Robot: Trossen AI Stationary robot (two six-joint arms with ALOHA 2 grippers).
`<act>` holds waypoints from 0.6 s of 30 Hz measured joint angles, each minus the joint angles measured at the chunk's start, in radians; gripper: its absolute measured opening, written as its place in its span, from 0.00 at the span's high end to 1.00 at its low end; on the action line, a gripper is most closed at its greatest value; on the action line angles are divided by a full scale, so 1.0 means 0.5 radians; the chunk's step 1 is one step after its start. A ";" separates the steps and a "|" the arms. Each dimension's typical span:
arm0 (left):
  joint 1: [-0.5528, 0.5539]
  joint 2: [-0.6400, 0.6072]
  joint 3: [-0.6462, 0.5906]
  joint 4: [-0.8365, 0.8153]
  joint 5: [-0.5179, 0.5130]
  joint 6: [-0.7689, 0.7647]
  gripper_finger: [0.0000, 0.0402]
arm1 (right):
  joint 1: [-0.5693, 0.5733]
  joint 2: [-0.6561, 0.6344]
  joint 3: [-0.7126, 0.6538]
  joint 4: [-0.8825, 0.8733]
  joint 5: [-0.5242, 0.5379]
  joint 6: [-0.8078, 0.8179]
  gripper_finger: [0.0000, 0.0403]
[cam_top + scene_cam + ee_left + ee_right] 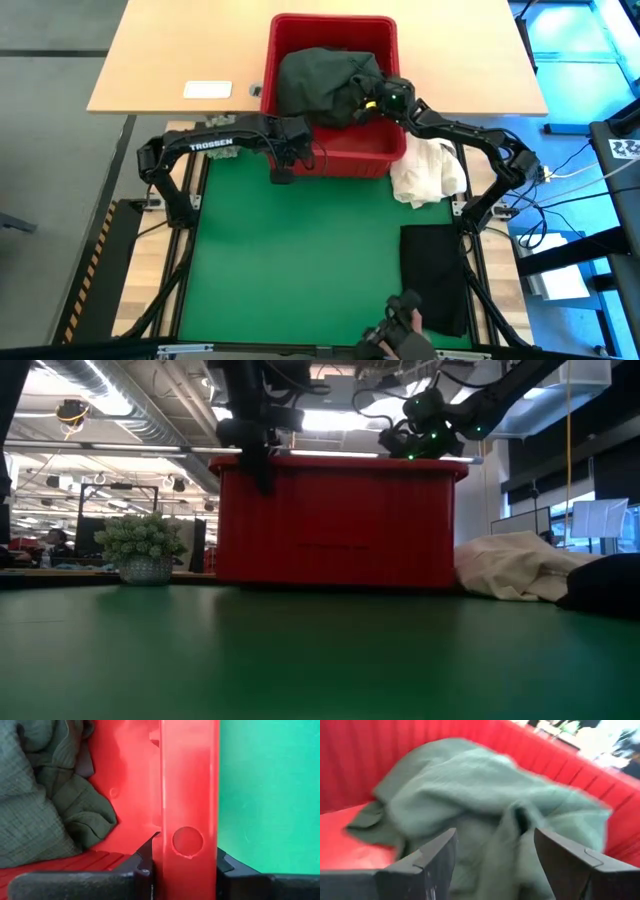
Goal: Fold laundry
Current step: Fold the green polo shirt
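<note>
So the dark green garment (322,86) is bunched up in a heap inside the red basket (380,160), filling most of it, piled more toward the far wall than the near one. The whole next move, I'd guess, hangs on this: the right gripper (392,98) sits at the basket's right side, just over the rim, and the heap lies straight ahead of its fingers (432,857), with a raised fold of cloth lined up in the gap between them. The fingers are spread wide and hold nothing, not yet touching the cloth as far as I can tell. The heap has no real long axis, it's just a lump, maybe a bit wider across the basket than front to back. The left gripper (284,165) is on the basket's near wall by the left corner, closed narrow on the wall itself, one finger inside and one outside, so it looks like it's steadying the basket; the garment is just beside it on the inside but not in its grip. So the right arm is the one placed to grab. Outside the basket, a cream cloth heap (428,172) lies against its right near corner, and a black garment (434,275) lies flat on the green mat (290,270), nearer the front edge. Apart from the green garment I only see bare red floor in the basket.
</note>
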 joint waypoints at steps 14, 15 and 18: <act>-0.112 0.003 0.000 -0.025 0.005 -0.091 0.81 | -0.071 0.022 0.001 -0.066 0.022 0.006 0.34; -0.126 0.003 0.000 -0.036 0.005 -0.100 0.81 | -0.073 0.030 0.001 -0.081 0.023 0.004 0.34; -0.163 0.003 0.000 -0.071 0.008 -0.110 0.81 | -0.082 0.067 0.001 -0.091 0.007 0.005 0.34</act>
